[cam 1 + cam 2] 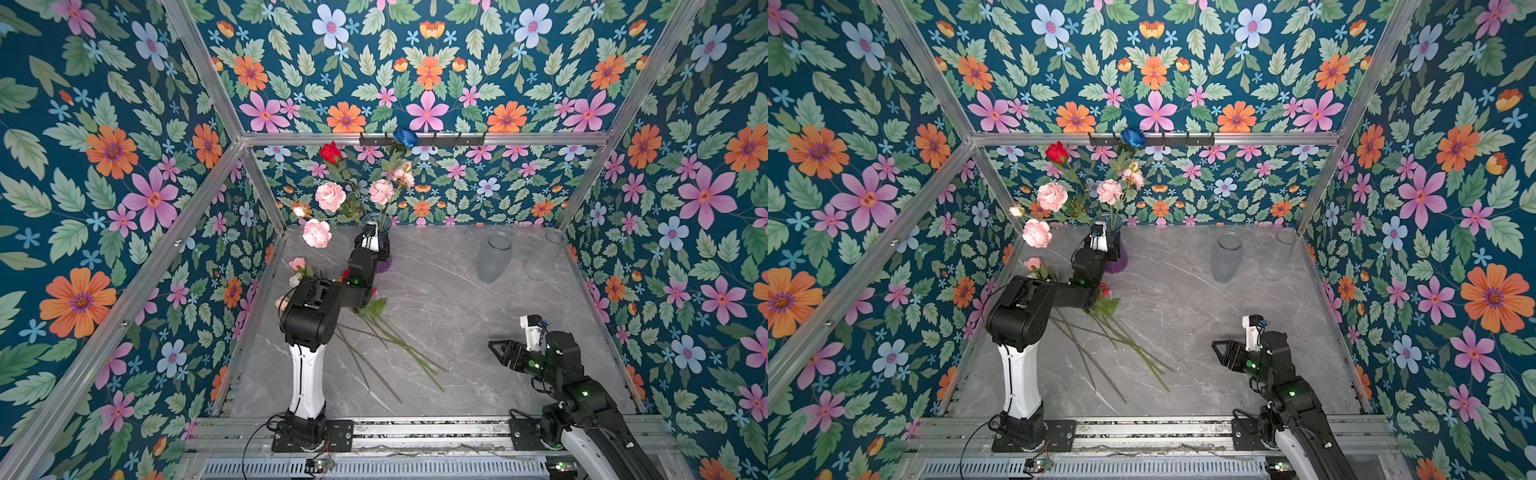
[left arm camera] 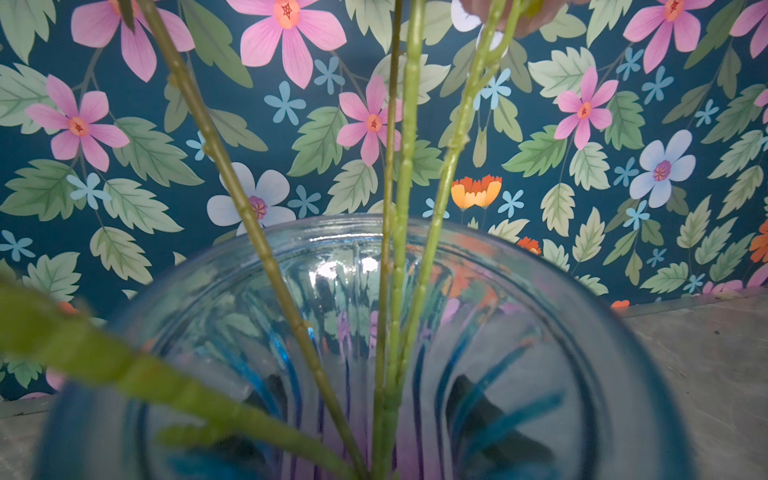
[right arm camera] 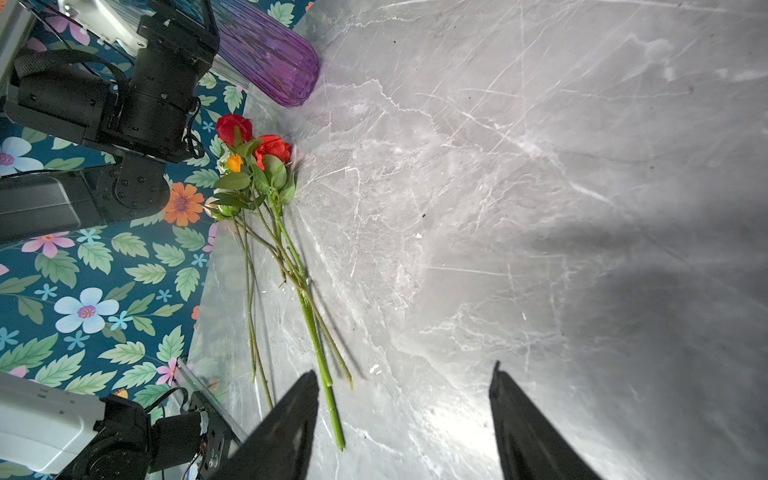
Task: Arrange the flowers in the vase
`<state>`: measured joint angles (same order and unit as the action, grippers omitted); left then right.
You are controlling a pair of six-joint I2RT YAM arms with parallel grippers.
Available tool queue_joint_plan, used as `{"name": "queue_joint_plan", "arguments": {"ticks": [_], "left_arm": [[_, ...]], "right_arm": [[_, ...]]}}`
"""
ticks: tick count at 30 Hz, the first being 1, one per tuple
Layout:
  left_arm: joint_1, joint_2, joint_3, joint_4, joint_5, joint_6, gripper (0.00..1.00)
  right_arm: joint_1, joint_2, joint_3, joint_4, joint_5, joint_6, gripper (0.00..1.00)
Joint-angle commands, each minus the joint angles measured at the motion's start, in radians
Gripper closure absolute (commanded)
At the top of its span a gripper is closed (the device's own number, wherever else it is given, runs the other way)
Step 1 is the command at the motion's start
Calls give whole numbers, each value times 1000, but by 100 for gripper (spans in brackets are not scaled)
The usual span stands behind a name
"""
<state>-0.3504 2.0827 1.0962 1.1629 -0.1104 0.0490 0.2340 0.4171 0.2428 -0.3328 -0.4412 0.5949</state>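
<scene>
Left arm [image 1: 306, 374] and right arm [image 1: 582, 399] look alike: black joints, white lower links, tiny green lights, thin black cables [image 1: 257, 440] by bolted base plates [image 1: 340, 434]. The right gripper [image 3: 404, 370] has black wedge-shaped fingers [image 3: 291, 428].

Inside a robotics lab test cell: a left arm [image 1: 305, 374] and a right arm [image 1: 582, 395], both black-and-white machines, stand bolted to a slotted metal rail [image 1: 428, 430] along the front of a grey marble-patterned desk [image 1: 457, 332]. Bare aluminium framing [image 1: 291, 138] boxes the desk in, its panels [image 1: 104, 166] papered with a floral print. Loose cables [image 1: 253, 440] and a small circuit board [image 1: 318, 464] lie by the arm bases.
</scene>
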Motion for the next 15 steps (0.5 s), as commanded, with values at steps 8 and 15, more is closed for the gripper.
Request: {"name": "queue_joint_plan", "arguments": {"ticks": [8,15], "left_arm": [[22,4,-20,-32,-52,-18,33],[30,2,-22,-37,-2,-27,33]], "right_arm": [[1,5,2,24,5,-13,33],[1,7,1,25,7,-12,33]]}}
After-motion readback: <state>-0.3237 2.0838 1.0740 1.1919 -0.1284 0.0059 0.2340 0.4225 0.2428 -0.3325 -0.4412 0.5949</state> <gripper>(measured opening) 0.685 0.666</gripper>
